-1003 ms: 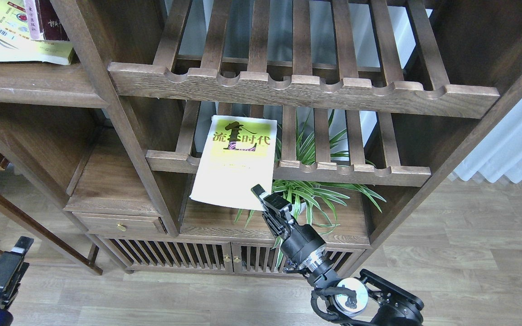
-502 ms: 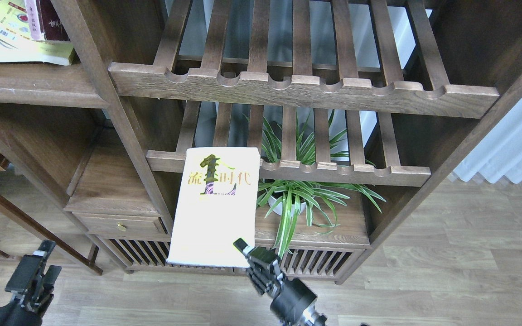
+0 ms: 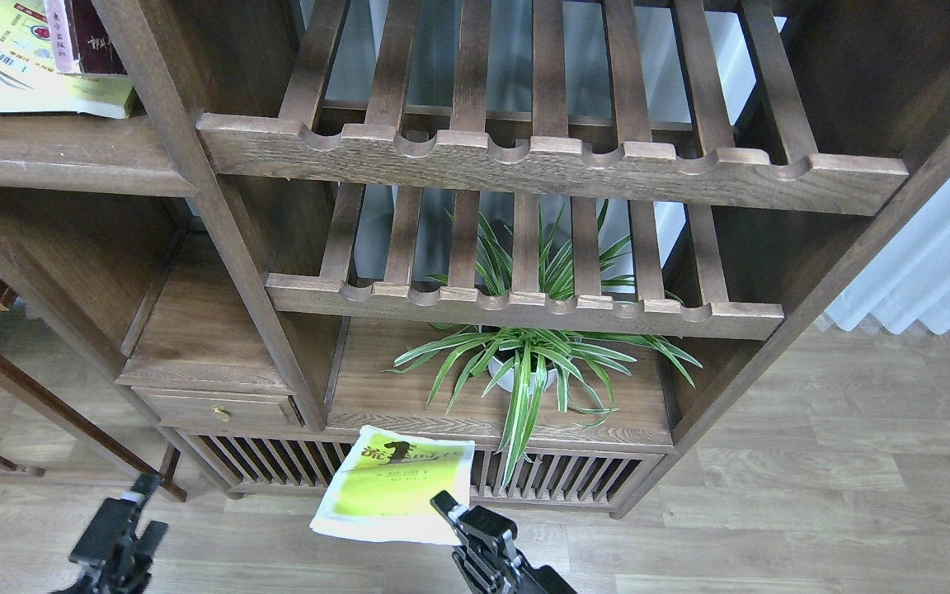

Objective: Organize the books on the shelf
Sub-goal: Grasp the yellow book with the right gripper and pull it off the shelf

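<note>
Right gripper clamped on lower right corner of yellow-green-and-white book, held low before cabinet. Left gripper empty; opening unclear.

yellow-green book cover, Chinese characters, too small to read

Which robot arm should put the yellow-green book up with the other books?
Probably the right: its gripper already grips the yellow-green book. The left gripper is empty, though nearer the shelf.

The right gripper is seen low at the frame's bottom, fingers clamped, while the left gripper is low too, its finger spacing unclear.
</note>
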Robot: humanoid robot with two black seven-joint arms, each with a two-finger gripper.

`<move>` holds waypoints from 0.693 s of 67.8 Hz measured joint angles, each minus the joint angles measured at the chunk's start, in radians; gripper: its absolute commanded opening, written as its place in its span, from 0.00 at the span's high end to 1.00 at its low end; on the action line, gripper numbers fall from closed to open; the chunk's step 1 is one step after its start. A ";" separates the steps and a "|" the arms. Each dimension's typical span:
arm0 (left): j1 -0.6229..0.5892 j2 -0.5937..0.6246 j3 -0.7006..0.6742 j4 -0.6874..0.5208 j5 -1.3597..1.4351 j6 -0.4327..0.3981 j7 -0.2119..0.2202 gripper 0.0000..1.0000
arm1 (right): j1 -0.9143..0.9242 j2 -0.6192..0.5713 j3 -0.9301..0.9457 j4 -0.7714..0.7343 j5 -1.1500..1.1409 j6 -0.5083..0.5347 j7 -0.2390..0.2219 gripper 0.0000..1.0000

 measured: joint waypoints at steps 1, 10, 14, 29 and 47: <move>0.000 0.000 0.008 0.000 -0.003 0.000 0.000 0.00 | 0.000 0.000 -0.004 0.000 -0.001 0.000 -0.001 0.94; -0.004 -0.003 0.083 0.002 -0.051 0.000 -0.001 0.01 | 0.022 -0.002 -0.079 0.001 -0.011 0.000 -0.041 0.94; -0.005 -0.004 0.111 0.002 -0.077 0.000 -0.002 0.02 | 0.029 -0.002 -0.101 0.001 -0.018 0.000 -0.063 0.94; -0.006 -0.003 0.152 0.012 -0.094 0.000 -0.002 0.10 | 0.045 0.005 -0.122 0.001 -0.037 0.000 -0.086 0.94; -0.028 -0.014 0.174 0.019 -0.093 0.000 -0.006 0.32 | 0.052 0.007 -0.141 0.005 -0.058 0.000 -0.088 0.94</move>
